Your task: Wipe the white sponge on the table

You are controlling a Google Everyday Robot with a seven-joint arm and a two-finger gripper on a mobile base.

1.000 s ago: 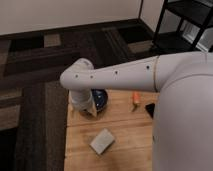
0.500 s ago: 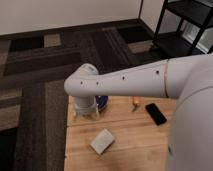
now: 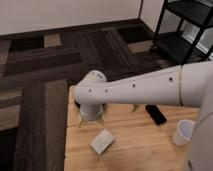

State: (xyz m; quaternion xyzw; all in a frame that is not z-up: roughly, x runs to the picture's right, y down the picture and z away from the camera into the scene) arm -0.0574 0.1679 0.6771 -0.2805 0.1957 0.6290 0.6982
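Note:
The white sponge [image 3: 102, 141] lies flat on the light wooden table [image 3: 140, 150], near its left front part. My white arm reaches in from the right across the table. Its wrist bends down near the table's back left corner. The gripper [image 3: 91, 120] hangs under that wrist, pointing down, just above and behind the sponge and apart from it. Its two tips stand apart with nothing between them, so it is open.
A black phone [image 3: 156, 114] lies right of the middle, and a white cup [image 3: 183, 132] stands further right. The table's left edge drops to dark patterned carpet [image 3: 45, 65]. A black shelf unit [image 3: 185, 30] stands at the back right.
The wrist and gripper have come closer to the sponge. The sponge has not moved on the table. The white cup now shows at the right.

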